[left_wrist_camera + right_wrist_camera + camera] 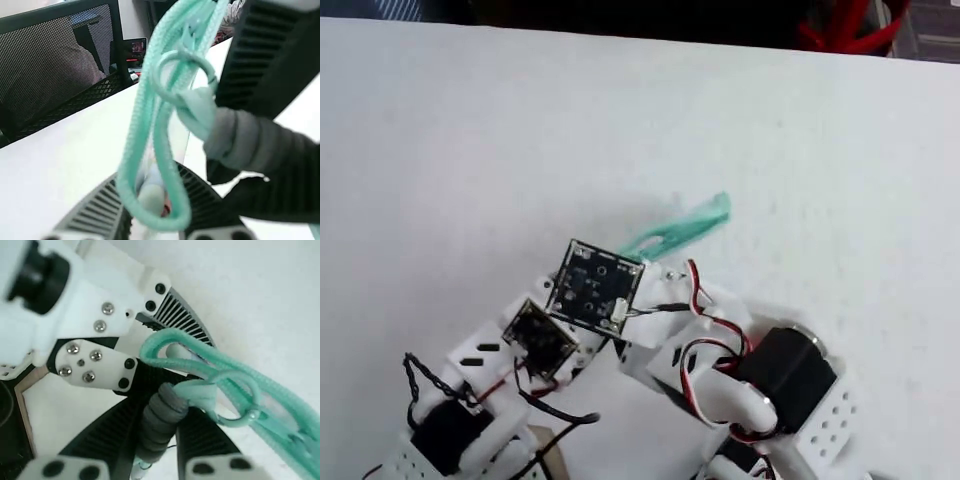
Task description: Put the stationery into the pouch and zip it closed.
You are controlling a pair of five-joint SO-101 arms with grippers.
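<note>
Over the middle of the table (470,150) my left gripper (150,210) clamps the pouch (685,228) end so my right gripper (165,440), pinching the zip pull (197,387), can draw it.

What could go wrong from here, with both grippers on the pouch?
The right gripper pinches just the small pull tab; it may slip out once pulled. The left gripper clamps the pouch at one end only, so the pouch could twist or bunch. A pale item inside near that end might jam the zip.
</note>
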